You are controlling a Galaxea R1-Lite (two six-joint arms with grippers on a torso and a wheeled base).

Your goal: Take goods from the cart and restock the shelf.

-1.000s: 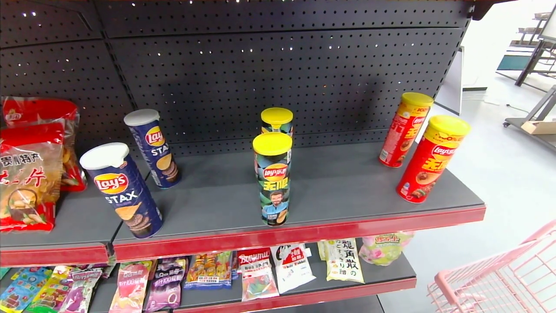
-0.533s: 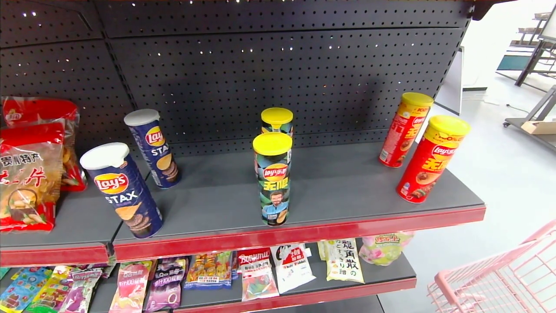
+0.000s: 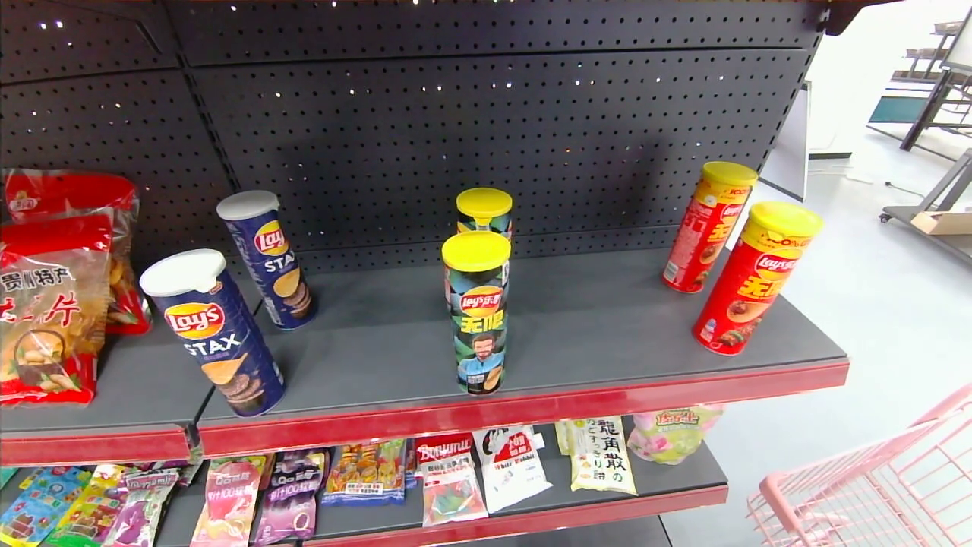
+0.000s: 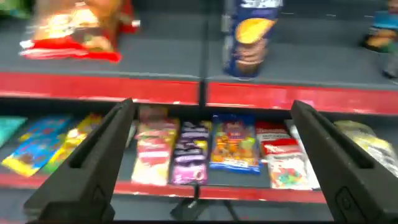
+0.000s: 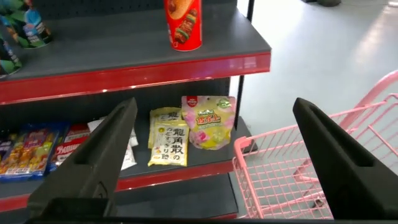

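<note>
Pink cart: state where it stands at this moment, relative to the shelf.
In the head view the pink cart stands on the floor at the robot's right, past the right end of the shelf, below the front red can.

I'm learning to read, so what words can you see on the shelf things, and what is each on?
"Lay's STAX": front blue can, back blue can.
"Lay's", "无限": front yellow-lidded can.
"Lay's": front red can.
"贵州特产": red snack bag.
"White Rabbit": white packet.
"龍角散": yellow packet beside it.
Other packets: print too small or blurred to read.
</note>
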